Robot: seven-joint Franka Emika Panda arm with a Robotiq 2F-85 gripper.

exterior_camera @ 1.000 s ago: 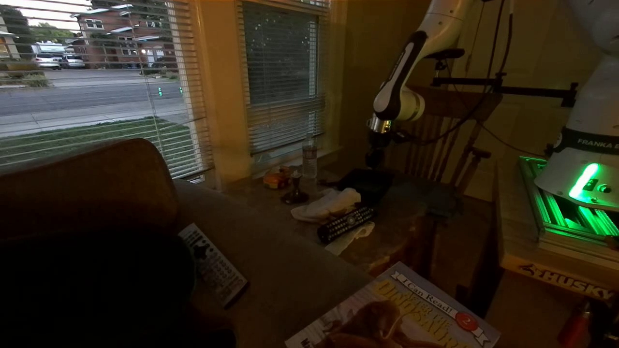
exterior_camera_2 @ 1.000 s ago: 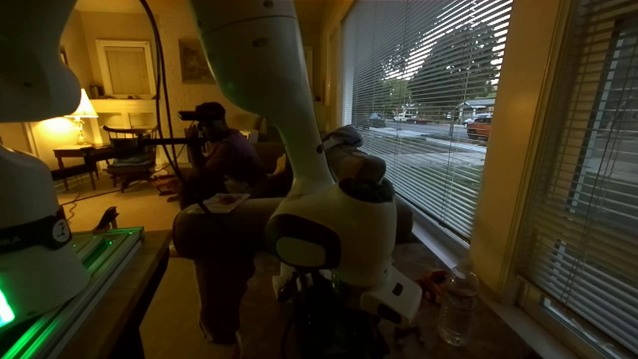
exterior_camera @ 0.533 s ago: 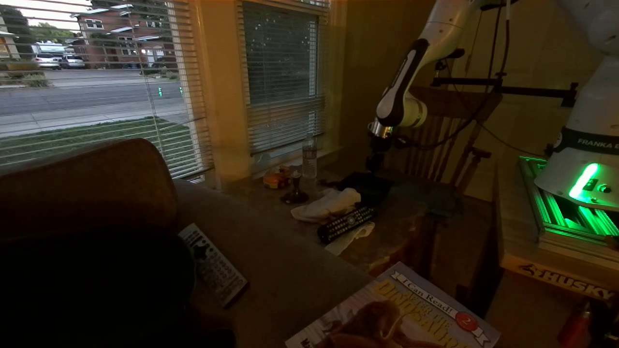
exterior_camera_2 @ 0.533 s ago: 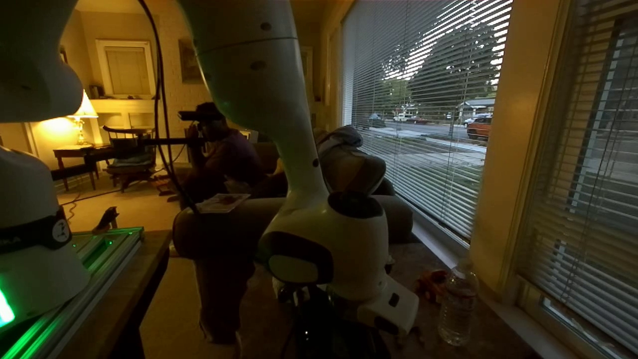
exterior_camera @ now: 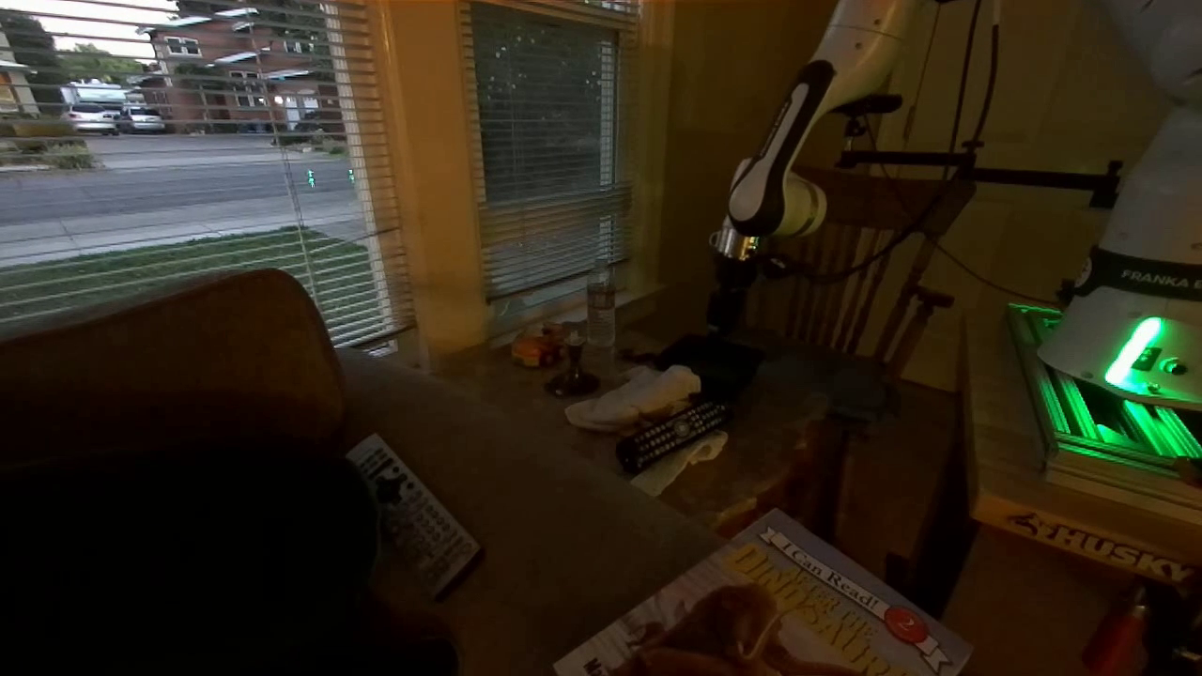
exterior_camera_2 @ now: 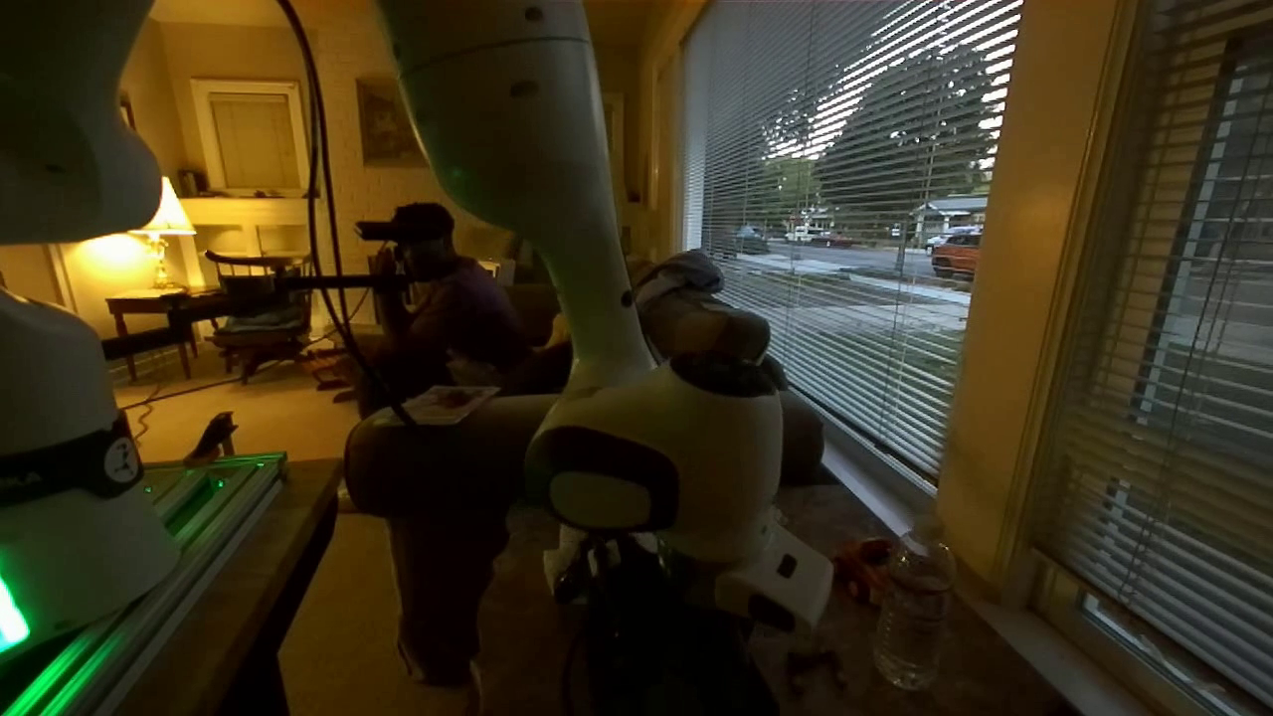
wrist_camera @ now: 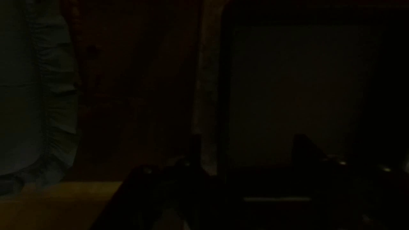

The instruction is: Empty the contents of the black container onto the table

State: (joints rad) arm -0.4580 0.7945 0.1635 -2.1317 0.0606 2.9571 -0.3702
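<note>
The black container [exterior_camera: 734,361] sits on the brown table [exterior_camera: 775,441], at the end by the wooden chair. In the wrist view the black container [wrist_camera: 287,86] fills the right side, its inside too dark to show any contents. My gripper [wrist_camera: 247,143] stands open, its two dark fingers [wrist_camera: 302,148] well apart. Seen from the wrist, the container's left rim runs between the fingertips; the depth between them is unclear. In an exterior view the gripper [exterior_camera: 718,327] points down just over the container's far side. Arm and darkness mostly hide the container in an exterior view.
Close by the container lie a pale cloth [exterior_camera: 639,396] and a black remote [exterior_camera: 672,435]. Toward the window stand a dark candlestick [exterior_camera: 573,371], an orange toy [exterior_camera: 537,347] and a water bottle [exterior_camera: 601,314]. A chair cushion [wrist_camera: 22,95] lies past the table edge.
The arm dipped toward the container around half a second ago and has come back up slightly since. My jaws have spread apart over the last second. The container looks unmoved.
</note>
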